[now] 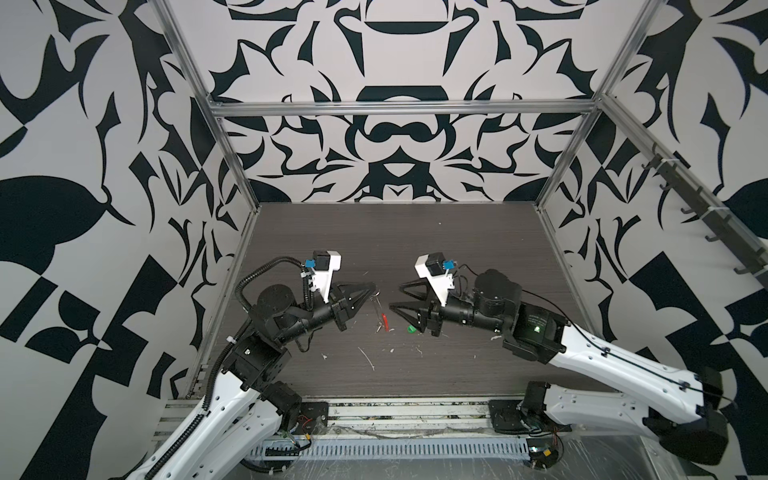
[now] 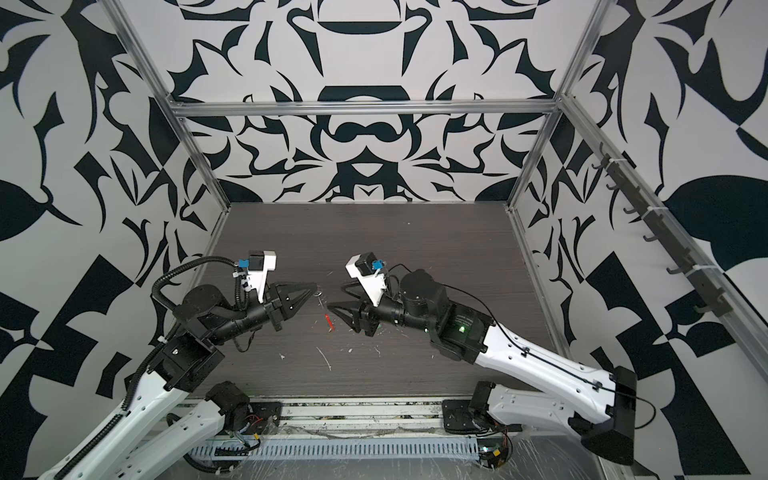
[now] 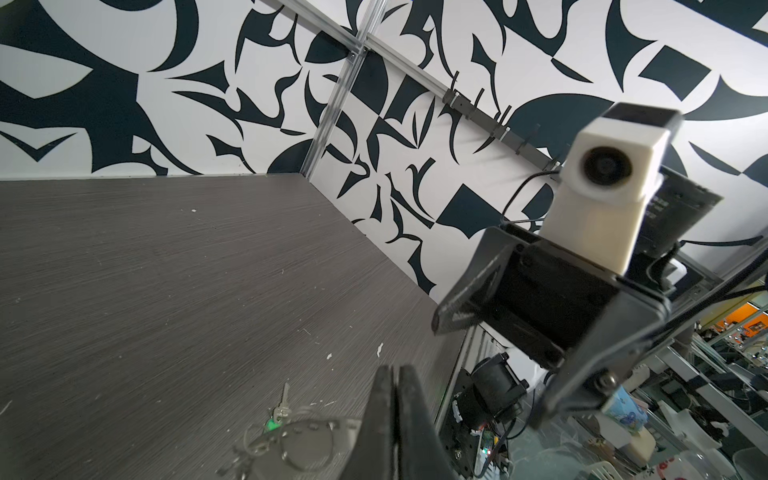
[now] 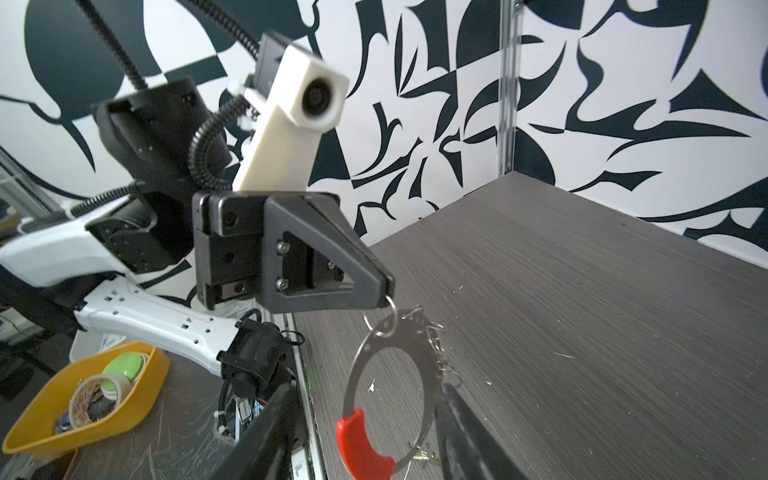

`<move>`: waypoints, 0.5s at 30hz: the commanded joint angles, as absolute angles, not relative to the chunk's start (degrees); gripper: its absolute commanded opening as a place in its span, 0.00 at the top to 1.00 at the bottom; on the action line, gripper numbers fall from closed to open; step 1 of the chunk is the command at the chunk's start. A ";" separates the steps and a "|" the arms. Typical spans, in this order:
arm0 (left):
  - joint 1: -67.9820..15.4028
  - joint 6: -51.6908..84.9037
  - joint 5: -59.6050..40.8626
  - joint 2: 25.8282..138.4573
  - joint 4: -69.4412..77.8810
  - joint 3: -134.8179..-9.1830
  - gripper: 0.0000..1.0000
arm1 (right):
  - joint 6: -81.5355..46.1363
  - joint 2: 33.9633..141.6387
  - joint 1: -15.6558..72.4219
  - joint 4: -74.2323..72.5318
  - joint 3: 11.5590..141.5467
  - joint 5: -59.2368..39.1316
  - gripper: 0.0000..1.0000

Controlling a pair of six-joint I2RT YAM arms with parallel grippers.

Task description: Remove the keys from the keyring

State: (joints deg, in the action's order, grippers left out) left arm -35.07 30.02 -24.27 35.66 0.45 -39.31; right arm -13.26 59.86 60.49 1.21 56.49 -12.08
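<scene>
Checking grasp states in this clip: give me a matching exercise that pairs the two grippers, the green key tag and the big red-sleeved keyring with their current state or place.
Column A
1. left gripper
2. right gripper
3. bright green oblong plastic key tag
4. large thin silver wire keyring with a curved red plastic sleeve

Column B
a. jaws apart, holding nothing
b. hanging from a small silver split ring
c. down on the dark wood-grain table, beside the right gripper
d. jaws shut on the small silver split ring

Pairs: 1-d, 2-a, 3-c, 4-b
</scene>
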 commanded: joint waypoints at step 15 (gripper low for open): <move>-35.20 31.02 -25.41 36.11 4.06 -41.92 1.00 | -10.12 66.63 62.41 4.50 58.99 -4.24 0.83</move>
